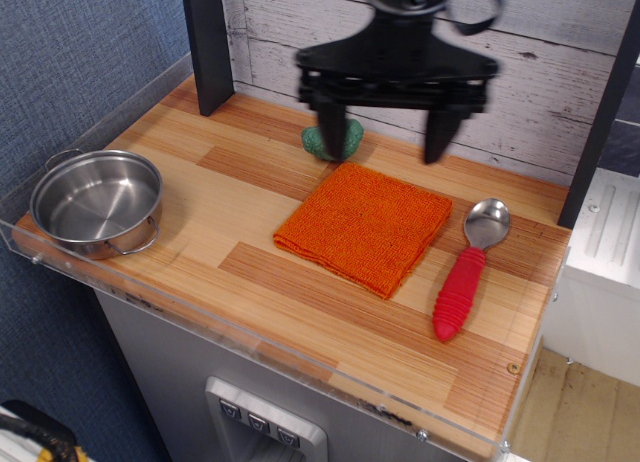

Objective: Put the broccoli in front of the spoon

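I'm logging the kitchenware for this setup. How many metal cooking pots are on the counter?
1. The pot sits at the counter's left front edge, apart from the orange cloth and the spoon. Nothing in view could hide another, except a small area behind the gripper.

The broccoli (pixel 352 139) is a small teal-green toy with a bumpy surface; it sits on the wooden counter near the back wall, and only parts of it show, so its pose cannot be made out. The spoon (pixel 466 269) lies flat well apart from it toward the right edge, its shiny metal bowl pointing to the wall and its thick ribbed red handle toward the front.
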